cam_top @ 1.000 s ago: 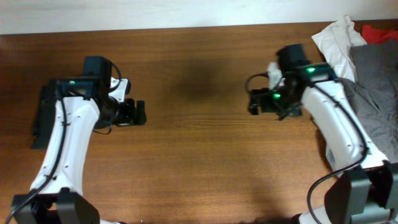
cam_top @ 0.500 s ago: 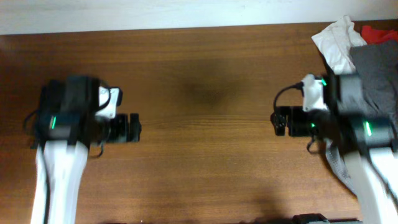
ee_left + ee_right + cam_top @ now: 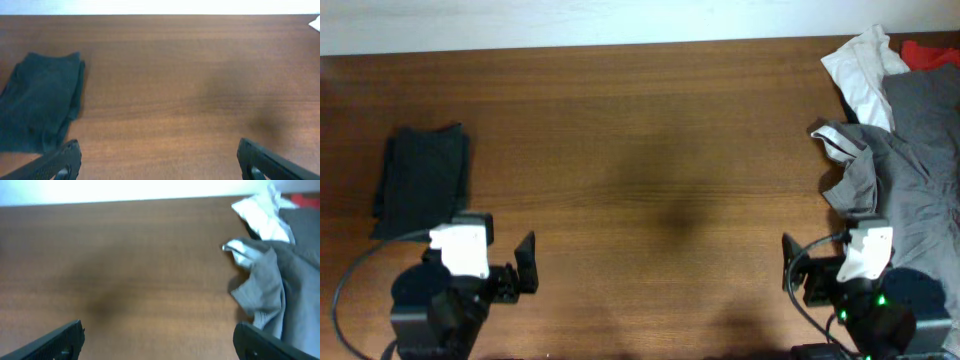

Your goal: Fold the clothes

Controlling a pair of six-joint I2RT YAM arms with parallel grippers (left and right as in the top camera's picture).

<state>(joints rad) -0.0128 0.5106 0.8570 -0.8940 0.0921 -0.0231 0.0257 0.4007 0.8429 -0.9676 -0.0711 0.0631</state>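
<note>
The clothes, a very dark T-shirt (image 3: 420, 180), lie folded into a narrow rectangle at the table's left side, no lettering showing. The left wrist view has the shirt (image 3: 42, 107) at its left edge, ahead and to the left of my left gripper (image 3: 159, 165). That gripper is open, with only bare wood between its jaws. My right gripper (image 3: 160, 342) is open too and holds nothing. In the overhead view both arms sit low at the front edge, with one dark left finger (image 3: 526, 262) and one right finger (image 3: 788, 262) showing.
A pile of other clothing fills the right side: a grey garment (image 3: 910, 170), a white garment (image 3: 860, 65) and a bit of red cloth (image 3: 930, 50). The grey garment (image 3: 285, 280) hangs close to my right gripper's right finger. The brown wooden table (image 3: 650, 150) runs between the arms.
Both arms have drawn back from mid-table to the front edge. The folded dark shirt, earlier partly covered by the left arm, now lies in full view. Both grippers stayed open.
</note>
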